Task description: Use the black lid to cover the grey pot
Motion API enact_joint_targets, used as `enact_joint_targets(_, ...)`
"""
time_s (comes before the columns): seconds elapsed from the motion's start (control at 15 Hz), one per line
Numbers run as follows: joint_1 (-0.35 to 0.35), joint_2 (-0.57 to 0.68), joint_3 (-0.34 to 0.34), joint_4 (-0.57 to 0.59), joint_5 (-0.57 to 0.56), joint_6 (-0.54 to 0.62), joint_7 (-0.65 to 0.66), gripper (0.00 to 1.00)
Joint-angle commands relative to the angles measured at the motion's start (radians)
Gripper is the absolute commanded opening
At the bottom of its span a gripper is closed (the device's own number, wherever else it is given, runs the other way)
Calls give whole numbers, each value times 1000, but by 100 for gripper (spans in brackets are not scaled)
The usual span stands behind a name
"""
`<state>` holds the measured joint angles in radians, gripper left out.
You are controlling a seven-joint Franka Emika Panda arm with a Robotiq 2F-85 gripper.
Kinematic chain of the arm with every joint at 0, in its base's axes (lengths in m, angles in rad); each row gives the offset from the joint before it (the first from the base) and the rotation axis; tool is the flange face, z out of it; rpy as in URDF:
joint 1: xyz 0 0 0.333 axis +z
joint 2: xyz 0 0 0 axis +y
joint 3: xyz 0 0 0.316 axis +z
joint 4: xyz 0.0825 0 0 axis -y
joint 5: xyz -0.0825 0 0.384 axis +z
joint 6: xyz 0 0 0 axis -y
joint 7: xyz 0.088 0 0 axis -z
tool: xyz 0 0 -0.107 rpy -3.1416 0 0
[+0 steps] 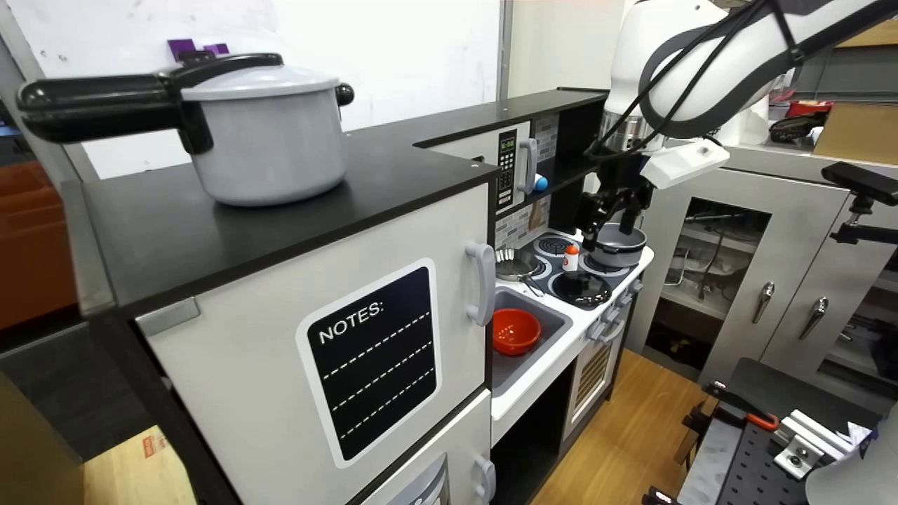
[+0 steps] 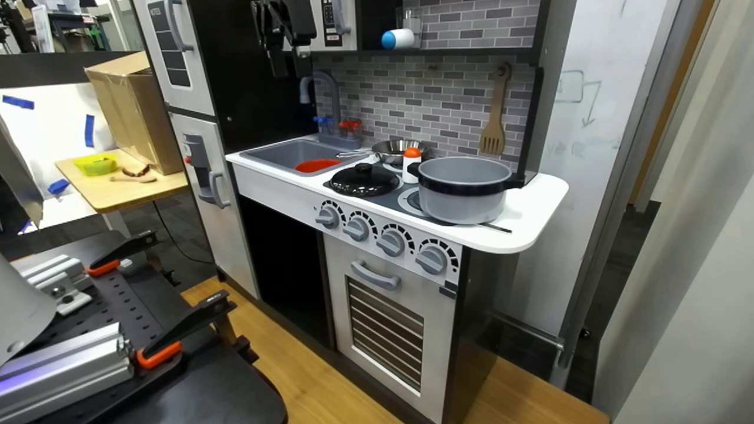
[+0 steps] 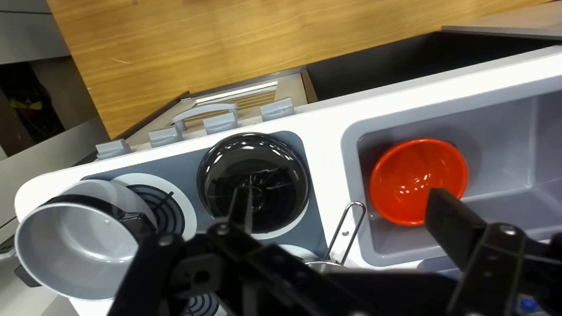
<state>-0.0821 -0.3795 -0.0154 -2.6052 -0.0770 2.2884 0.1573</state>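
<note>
My gripper [image 3: 339,204] hangs above the counter [image 3: 327,175], fingers [image 3: 452,228] spread apart.
The black lid [image 2: 362,184] lies flat on the stovetop [image 3: 184,166], near the grey pot [image 2: 462,205].

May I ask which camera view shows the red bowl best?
The wrist view, which shows the red bowl largest, from above, though the tool covers some of its edge. Both exterior views show it smaller, in the sink; in an exterior view only its upper part clears the front rim.
</note>
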Motion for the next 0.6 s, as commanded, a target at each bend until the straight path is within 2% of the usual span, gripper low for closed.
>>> enact_joint_targets(0.0, -1, 0, 2, 1, 2, -2, -1, 100)
enact_joint_targets(0.13, 21, -10, -12, -4, 53, -7, -33, 100)
enact_joint_targets(0.53, -5, 61, -11, -18, 21, 11, -8, 100)
